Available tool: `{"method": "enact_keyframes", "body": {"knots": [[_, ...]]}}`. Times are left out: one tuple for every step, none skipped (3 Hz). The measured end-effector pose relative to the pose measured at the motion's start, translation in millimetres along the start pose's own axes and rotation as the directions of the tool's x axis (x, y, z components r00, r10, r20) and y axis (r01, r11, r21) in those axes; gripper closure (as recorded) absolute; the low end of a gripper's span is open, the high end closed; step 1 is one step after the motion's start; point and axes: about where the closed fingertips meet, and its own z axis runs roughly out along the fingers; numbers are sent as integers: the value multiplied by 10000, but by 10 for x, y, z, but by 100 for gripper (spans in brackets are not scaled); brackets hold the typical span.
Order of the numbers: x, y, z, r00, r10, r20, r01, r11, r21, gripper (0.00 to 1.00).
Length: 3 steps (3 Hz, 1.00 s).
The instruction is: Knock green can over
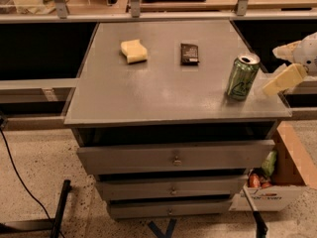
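green can (242,77) upright near tabletop (163,95) right edge | end effector (271,69) spread, just beside

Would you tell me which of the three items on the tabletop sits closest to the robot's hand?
The green can, upright near the table's right edge, right beside the hand; the yellow sponge and dark packet lie farther back and left.

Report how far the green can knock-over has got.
Done: the gripper is at the right edge of the cabinet top, just right of the green can, fingers apart. In hand: its lower finger points at the can; contact is unclear. Left: the can stands upright, so the toppling push is not yet done. The yellow sponge and dark packet lie farther back.
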Motion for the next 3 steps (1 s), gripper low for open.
{"method": "enact_keyframes", "body": {"knots": [[94,-4,94,9988,219,434,-200,9989,-432,0],[156,25,194,9949,465,900,-397,9963,-757,0],[151,44,228,9862,523,1569,-408,9963,-758,0]]}}
